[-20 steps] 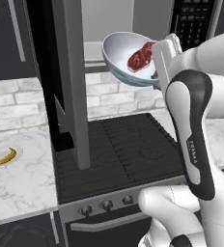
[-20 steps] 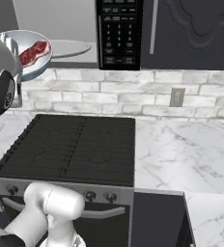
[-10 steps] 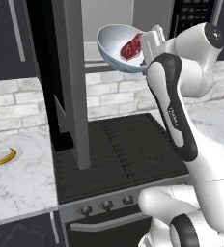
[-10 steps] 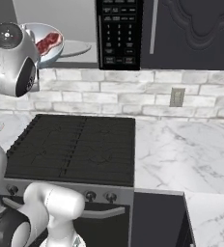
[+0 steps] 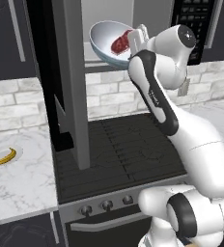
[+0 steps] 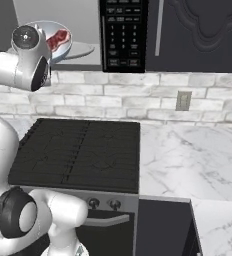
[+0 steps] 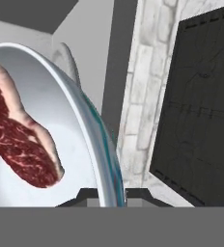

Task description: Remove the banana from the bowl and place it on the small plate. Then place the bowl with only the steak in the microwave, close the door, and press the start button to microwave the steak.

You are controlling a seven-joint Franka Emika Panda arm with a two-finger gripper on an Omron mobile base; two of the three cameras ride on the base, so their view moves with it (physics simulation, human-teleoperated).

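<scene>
Two-finger gripper [image 7: 109, 195] pinches the rim of the round white bowl [image 5: 106, 41] holding dark red steak [image 7: 22, 144]; yellow banana [image 5: 4, 157], at nine o'clock in the left base view, lies on the small white plate [image 5: 16, 150].

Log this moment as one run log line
gripper: shut on white blue-patterned bowl rim | dark red steak: inside | grey microwave: door open | yellow banana: on small white plate

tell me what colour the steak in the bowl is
Dark red, pale-marbled steak, clearest in the hand view.

1. You're in a kitchen: black stove [image 6: 78, 155] with knobs, marble counter [image 6: 188, 155].
2. You see a microwave [image 6: 123, 32] above, white brick backsplash [image 6: 138, 97], dark cabinets [image 6: 203, 30].
</scene>
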